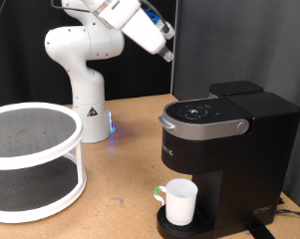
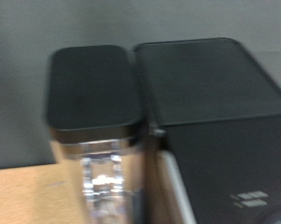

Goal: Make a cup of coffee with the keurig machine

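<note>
The keurig machine (image 1: 224, 139) stands at the exterior view's right, boxy and matte black, with its lid down and its grey handle (image 1: 199, 125) at the front. The white cup (image 1: 179, 202) stands upright on the drip tray under the spout. My gripper (image 1: 165, 48) hangs high above and behind the machine, tilted down towards it, touching nothing. The wrist view looks down on the machine's black lid (image 2: 210, 84), its water tank cover (image 2: 93, 89) and the edge of the button panel (image 2: 250, 198). No fingers show in the wrist view.
A white two-tier round rack (image 1: 30, 159) stands on the wooden table (image 1: 120, 169) at the exterior view's left. The robot's white base (image 1: 90, 110) is behind it. A small green band (image 1: 157, 195) sits on the cup's handle.
</note>
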Action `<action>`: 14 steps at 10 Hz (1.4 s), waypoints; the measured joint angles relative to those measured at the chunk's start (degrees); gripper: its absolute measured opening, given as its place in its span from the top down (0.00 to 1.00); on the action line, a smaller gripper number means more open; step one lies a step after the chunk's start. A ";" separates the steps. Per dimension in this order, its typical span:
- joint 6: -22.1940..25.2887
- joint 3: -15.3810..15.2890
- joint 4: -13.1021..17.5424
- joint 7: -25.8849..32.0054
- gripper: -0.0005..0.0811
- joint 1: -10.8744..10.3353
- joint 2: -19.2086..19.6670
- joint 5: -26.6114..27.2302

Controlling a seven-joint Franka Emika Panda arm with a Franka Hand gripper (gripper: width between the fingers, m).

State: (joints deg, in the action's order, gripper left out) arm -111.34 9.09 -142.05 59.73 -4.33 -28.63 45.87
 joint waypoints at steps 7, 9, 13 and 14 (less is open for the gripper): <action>-6.96 -6.83 12.40 -5.31 0.01 -0.36 8.95 -13.98; -8.35 -8.16 15.58 -6.69 0.01 -0.37 11.98 -15.38; -8.71 -9.56 19.58 -7.31 0.01 -0.42 16.54 -17.71; -8.72 -9.85 19.86 -7.31 0.01 -0.42 17.47 -18.71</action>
State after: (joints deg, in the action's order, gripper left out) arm -120.06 -0.76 -122.19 52.42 -4.75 -11.16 27.16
